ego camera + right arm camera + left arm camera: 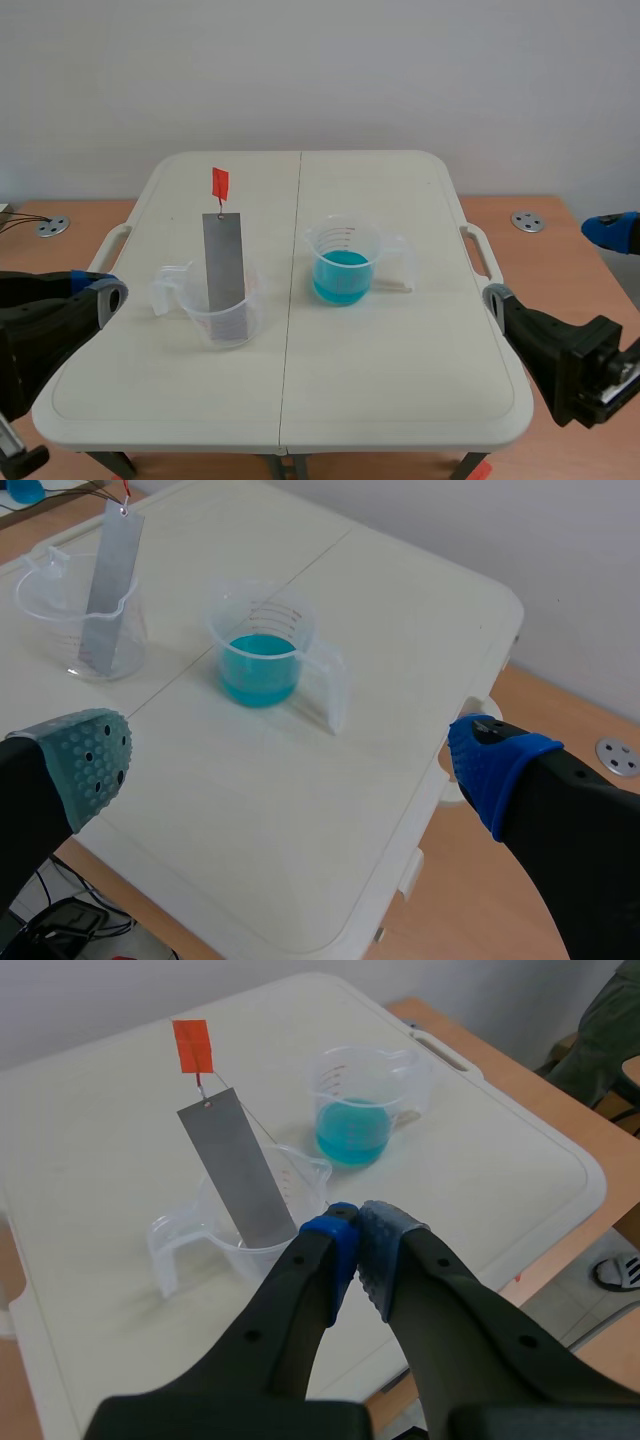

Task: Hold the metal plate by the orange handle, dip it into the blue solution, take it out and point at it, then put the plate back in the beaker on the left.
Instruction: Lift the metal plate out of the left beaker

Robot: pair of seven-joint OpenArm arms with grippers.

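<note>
Here the left gripper has its pads pressed together on nothing. Just ahead of it the metal plate leans in the clear beaker, orange handle uppermost. Farther ahead, a second beaker holds the blue solution. The right gripper is spread wide, with that beaker ahead of it.

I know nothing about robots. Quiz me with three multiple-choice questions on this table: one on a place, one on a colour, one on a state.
1. Where is the metal plate?
A) standing in the left beaker
B) on the floor
C) flat on the table

2. What colour is the plate's handle?
A) green
B) orange
C) black

3. How is the left gripper?
A) wide open
B) shut on the plate
C) shut on nothing

Answers: 1 A, the plate leans inside the clear beaker. 2 B, an orange tag tops the plate. 3 C, its fingers meet with nothing between them.
</note>
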